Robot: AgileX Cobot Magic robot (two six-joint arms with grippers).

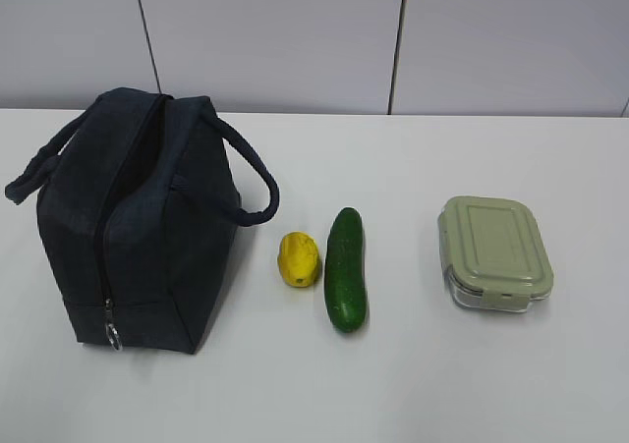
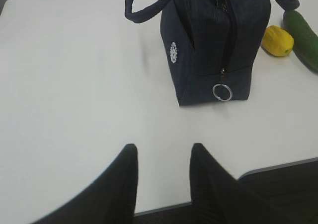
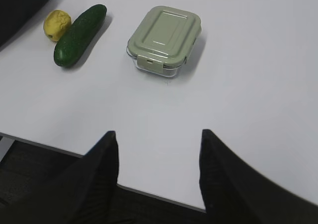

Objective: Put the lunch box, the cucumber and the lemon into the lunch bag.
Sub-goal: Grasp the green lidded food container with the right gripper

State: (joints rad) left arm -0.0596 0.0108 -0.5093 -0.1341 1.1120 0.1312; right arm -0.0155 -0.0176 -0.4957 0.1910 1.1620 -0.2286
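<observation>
Nothing packed yet: lunch bag (image 1: 138, 222), lemon (image 1: 299, 259), cucumber (image 1: 346, 268), lunch box (image 1: 494, 251) in a row on the worktop (image 1: 413, 384).

Bag at 9 o'clock, upright, unzipped, ring pull (image 2: 222, 92) low on its near end; fabric likely soft, so spread the opening first. Lemon just beside cucumber near centre: small, may roll, pinch across middle. Cucumber smooth, likely slippery, grip mid-length. Box at 3 o'clock, rigid, take across short sides. Left hand (image 2: 161, 157) and right hand (image 3: 156, 142) both spread, empty, near the worktop's near edge.

bag (image 1: 138, 227) upright left | lemon (image 1: 299, 259) | cucumber (image 1: 345, 269) | lidded box (image 1: 495, 252) right
</observation>
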